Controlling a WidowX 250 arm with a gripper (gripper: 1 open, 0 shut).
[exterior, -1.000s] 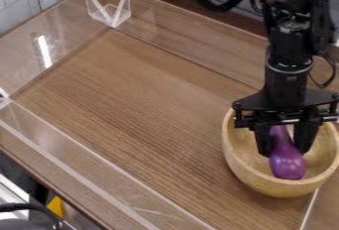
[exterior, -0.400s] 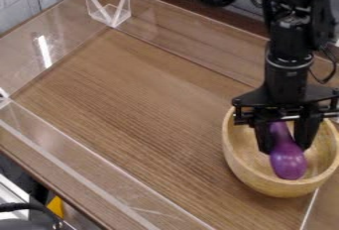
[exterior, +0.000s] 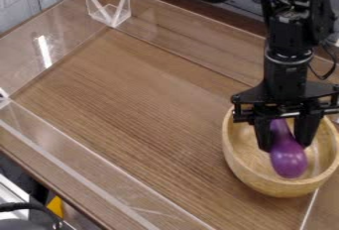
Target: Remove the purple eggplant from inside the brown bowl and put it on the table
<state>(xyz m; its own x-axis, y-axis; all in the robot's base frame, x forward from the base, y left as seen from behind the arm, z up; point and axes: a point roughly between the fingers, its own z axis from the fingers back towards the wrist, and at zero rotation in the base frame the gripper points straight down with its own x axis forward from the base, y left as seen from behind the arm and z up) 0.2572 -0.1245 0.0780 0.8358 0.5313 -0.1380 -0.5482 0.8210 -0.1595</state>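
Holding the purple eggplant [exterior: 287, 156] in the gripper [exterior: 284, 141]: jaws pinch it near the stem end, bulbous end hanging down inside the brown bowl [exterior: 244, 163], seemingly just clear of the bowl floor, though I can't tell for sure from this angle. Not on the table [exterior: 146, 95] yet.

Nearest to me is the bowl's front rim, close to the near-right table edge and the clear acrylic wall [exterior: 93, 189] there. Little room on that side of the bowl.

Risks, my read:
- Glossy, tapered body and a high grip. It could slide out if I swing fast.
- Hanging end may clip the thick rim if I go sideways before lifting clear; that would drag the bowl or knock the eggplant loose.
- Round toy may roll once it's released.

Left of the bowl and beyond it the tabletop is bare wood all the way to the far acrylic corner [exterior: 109, 9]. I'd lift straight up, then go left of the bowl, staying well off the walls.
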